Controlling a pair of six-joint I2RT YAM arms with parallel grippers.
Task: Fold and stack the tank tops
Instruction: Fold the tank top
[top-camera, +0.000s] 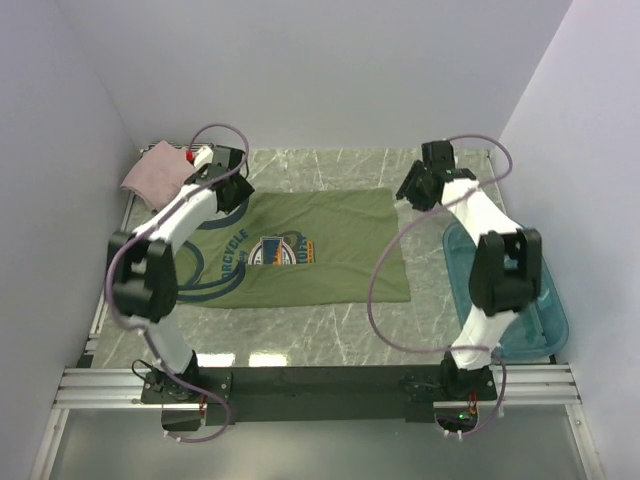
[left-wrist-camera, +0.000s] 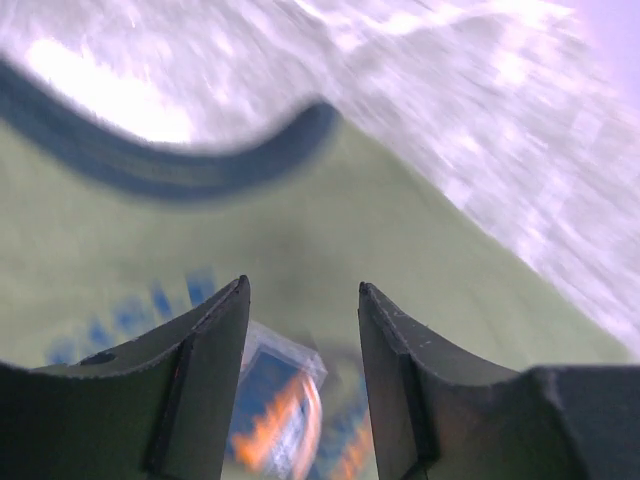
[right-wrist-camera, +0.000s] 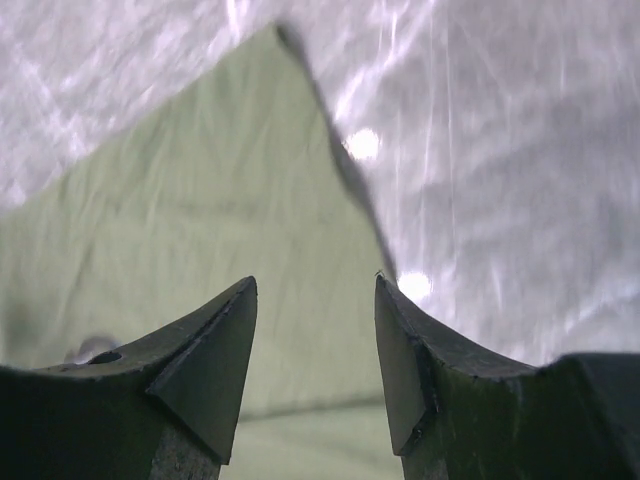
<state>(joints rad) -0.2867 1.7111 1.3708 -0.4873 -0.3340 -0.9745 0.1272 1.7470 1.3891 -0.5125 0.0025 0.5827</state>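
An olive-green tank top (top-camera: 330, 265) lies spread flat on the marble table, its round blue-orange print (top-camera: 278, 250) facing up. My left gripper (top-camera: 237, 195) hovers open over its far left part; the left wrist view shows the navy trim (left-wrist-camera: 180, 170) ahead and the print (left-wrist-camera: 280, 410) below the left gripper (left-wrist-camera: 303, 288). At the shirt's far right corner my right gripper (top-camera: 408, 195) stands open, with green cloth (right-wrist-camera: 200, 220) and bare table under the right gripper (right-wrist-camera: 315, 282). A pale pink tank top (top-camera: 155, 172) lies folded at the back left.
A translucent teal tub (top-camera: 548, 322) sits along the right wall beside the right arm. White walls close in the table on the left, back and right. A metal rail (top-camera: 320, 385) carries both arm bases at the near edge.
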